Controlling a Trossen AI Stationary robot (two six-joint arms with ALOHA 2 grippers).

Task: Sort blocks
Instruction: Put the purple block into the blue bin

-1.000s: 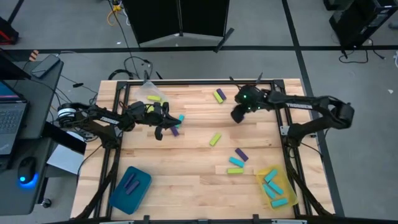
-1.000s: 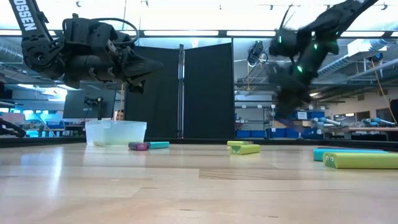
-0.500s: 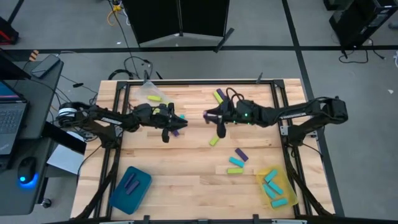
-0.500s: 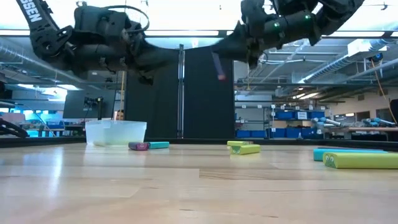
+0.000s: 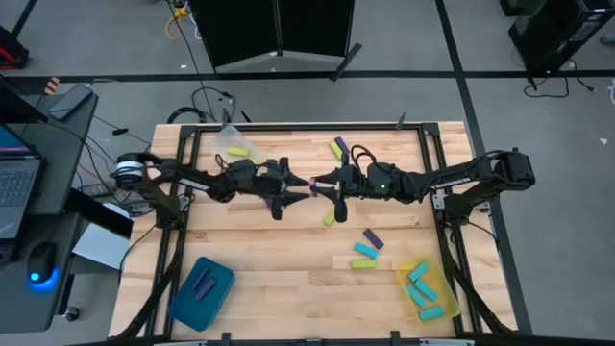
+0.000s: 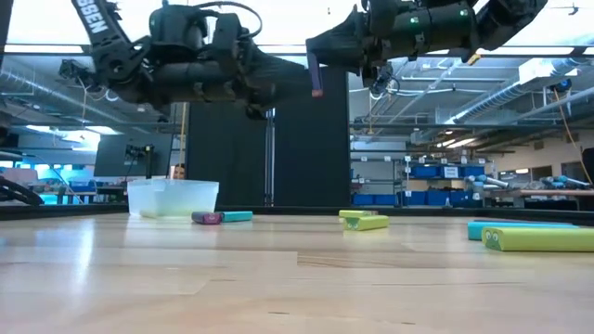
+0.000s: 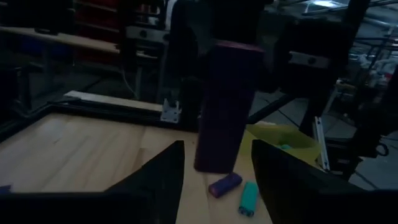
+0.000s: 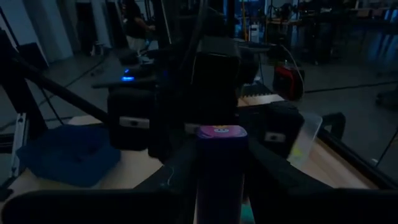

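**A:** What does the high view give you?

**B:** Both arms reach toward the middle of the tabletop (image 5: 288,269). The left gripper (image 5: 300,186) and right gripper (image 5: 322,183) meet tip to tip, with a purple block (image 5: 314,182) between them. Loose blocks lie around: a yellow-green block (image 5: 332,215) just below the grippers, a purple one (image 5: 372,237) and a cyan one (image 5: 364,251) nearer the yellow tray (image 5: 440,286), which holds cyan blocks. The teal tray (image 5: 183,300) sits at the left front corner.

**A:** And the low view?

**B:** The block hangs upright in the air, well above the wood, at the right gripper's tip. A clear tray (image 6: 174,197) stands far back on the left.

**A:** Left wrist view?

**B:** The block stands upright ahead of the left gripper's fingers (image 7: 155,180). The left jaws are spread wide, with the block's lower end over the gap; whether they touch it, I cannot tell.

**A:** Right wrist view?

**B:** The right jaws are closed on the block, its end face toward the camera, and the left arm is right behind it.
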